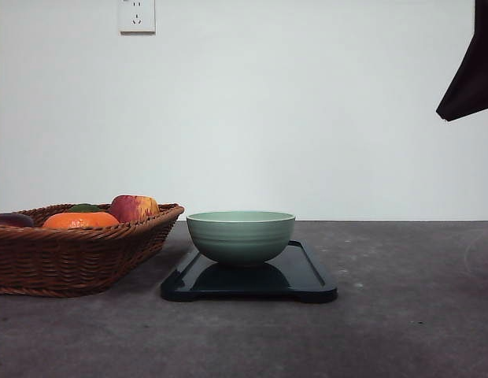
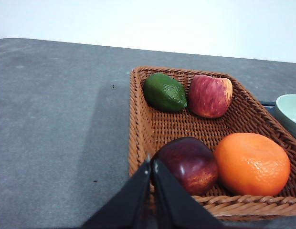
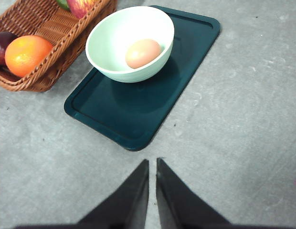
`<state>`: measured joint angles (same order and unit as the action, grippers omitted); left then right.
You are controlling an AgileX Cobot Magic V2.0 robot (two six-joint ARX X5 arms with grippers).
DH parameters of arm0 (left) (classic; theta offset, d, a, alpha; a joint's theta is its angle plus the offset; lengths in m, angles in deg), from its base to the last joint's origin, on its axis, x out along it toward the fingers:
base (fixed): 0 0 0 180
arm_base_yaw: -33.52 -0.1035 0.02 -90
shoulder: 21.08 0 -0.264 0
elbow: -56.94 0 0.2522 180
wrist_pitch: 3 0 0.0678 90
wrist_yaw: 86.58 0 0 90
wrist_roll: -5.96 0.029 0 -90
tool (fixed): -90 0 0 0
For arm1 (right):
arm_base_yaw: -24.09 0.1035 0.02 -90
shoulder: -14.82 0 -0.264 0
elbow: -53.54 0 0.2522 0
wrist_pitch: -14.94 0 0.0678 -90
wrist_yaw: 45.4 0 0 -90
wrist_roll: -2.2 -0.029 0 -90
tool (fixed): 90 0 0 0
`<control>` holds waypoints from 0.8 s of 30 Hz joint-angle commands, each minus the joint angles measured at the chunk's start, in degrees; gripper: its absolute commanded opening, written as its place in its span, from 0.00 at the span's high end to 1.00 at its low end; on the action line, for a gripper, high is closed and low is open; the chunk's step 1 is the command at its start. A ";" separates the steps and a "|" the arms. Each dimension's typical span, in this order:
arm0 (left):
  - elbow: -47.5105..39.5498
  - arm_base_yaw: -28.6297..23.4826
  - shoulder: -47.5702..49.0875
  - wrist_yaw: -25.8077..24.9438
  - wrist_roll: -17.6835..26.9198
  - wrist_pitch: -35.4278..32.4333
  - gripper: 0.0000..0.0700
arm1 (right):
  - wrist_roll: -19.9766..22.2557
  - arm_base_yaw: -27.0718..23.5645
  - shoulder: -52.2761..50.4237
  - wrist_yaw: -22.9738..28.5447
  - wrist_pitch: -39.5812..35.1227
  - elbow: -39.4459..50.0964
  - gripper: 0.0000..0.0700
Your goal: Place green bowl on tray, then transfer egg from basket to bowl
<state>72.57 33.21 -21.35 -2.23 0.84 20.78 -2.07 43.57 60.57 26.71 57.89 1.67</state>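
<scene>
The green bowl (image 1: pixel 241 235) stands upright on the dark tray (image 1: pixel 307 277), toward the basket end of it. In the right wrist view the egg (image 3: pixel 142 53) lies inside the green bowl (image 3: pixel 110 43), which rests on the tray (image 3: pixel 138 114). My right gripper (image 3: pixel 152 162) hangs above bare table short of the tray, shut with nothing between its fingers. The wicker basket (image 1: pixel 71 256) sits left of the tray. My left gripper (image 2: pixel 151 164) is shut and empty, just over the basket's (image 2: pixel 148 124) near rim beside a dark red fruit (image 2: pixel 186 164).
The basket holds an orange (image 2: pixel 252 163), a red-yellow apple (image 2: pixel 210 96), a green lime-like fruit (image 2: pixel 164 92) and the dark red fruit. A dark object (image 1: pixel 471 75) hangs at the upper right of the front view. Grey tabletop stretches right of the tray.
</scene>
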 commanded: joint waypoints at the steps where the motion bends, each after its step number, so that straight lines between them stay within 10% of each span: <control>1: -1.11 0.00 0.02 0.16 0.81 -0.22 1.00 | 0.44 0.31 0.20 -0.10 -0.57 -0.24 0.97; 14: -1.11 0.00 0.02 0.15 0.81 -0.22 1.00 | 5.79 -0.36 -3.78 7.40 -3.96 1.65 0.97; 24: -1.11 0.00 0.02 0.16 0.81 -0.22 1.00 | 8.41 -12.99 -23.23 9.42 -17.63 20.61 0.97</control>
<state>72.57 33.21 -21.35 -2.23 0.82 20.78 5.46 31.06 38.46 35.86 41.26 21.24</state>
